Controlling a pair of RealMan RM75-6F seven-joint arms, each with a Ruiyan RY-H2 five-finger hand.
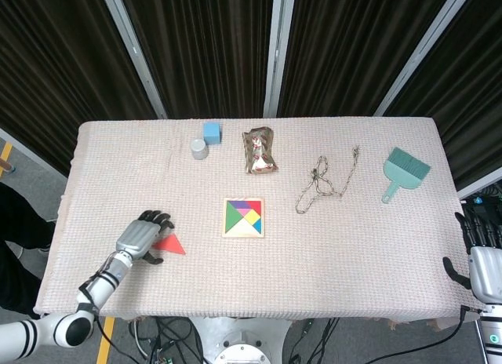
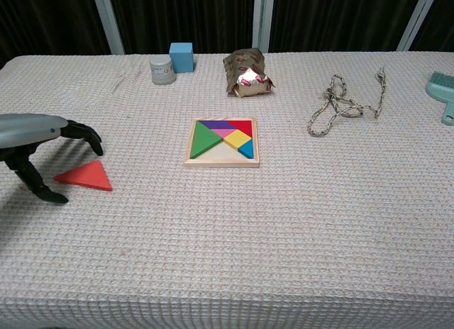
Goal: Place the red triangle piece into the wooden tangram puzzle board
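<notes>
Two hands in view, one at each end of the table (image 1: 353,254). Left hand (image 1: 140,240), low at the left side, fingers curved and spread apart over the left corner of the red triangle (image 1: 169,244), thumb low beside it; grasping nothing, and from the chest view no clear contact with the piece. Right hand (image 1: 480,258) off the table's right edge, dark fingers (image 1: 478,231) apart, holding nothing.

Red triangle flat on the woven cloth, well to the left of the puzzle board (image 1: 244,217), not in it. Puzzle board near the table's middle: a square wooden frame with green, purple, pink, red, yellow and blue pieces seated, and a bare wooden patch along the near edge in the chest view.

Along the far side: a blue cube (image 1: 211,132) just beside a small grey jar (image 1: 199,149); a label on the jar, too small to read. To the right of these, a crumpled foil packet (image 1: 260,151) with red and white printing, lettering unreadable. Further right, a loose cord (image 1: 323,180) in tangled loops. Near the right end, a teal brush (image 1: 402,171), handle toward the near side. No brand or legible writing anywhere.
</notes>
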